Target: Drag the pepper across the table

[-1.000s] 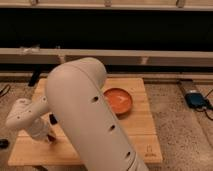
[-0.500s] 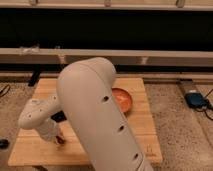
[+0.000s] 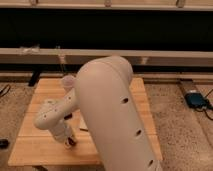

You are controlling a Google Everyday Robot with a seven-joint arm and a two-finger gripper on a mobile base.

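**Camera view (sole view)**

- Table [image 3: 42,97], count 1: light plank top under and around the end effector. Its middle and right part are hidden behind the robot's large white arm [image 3: 117,115].
- Gripper [image 3: 68,139], count 1: at the end of the slim white forearm, lowered to the tabletop near the front-left edge. The low, pointed-down pose suits pressing on a small item and sliding it rather than lifting it (judgement). It is shut; whether it grips anything cannot be told.
- Pepper [image 3: 72,143], count 1: a small dark-red shape on the planks right at the gripper's tip, on its right side. Whether it is touched or pinched cannot be told. Being this close to the front edge, it leaves most of the table's depth beyond the gripper free for a drag (judgement).
- Dark sliver [image 3: 83,129], count 1: just right of and behind the gripper, partly covered by the arm. Not identifiable.
- Blue device [image 3: 195,99], count 1: on the floor, well apart to the gripper's right, off the table.
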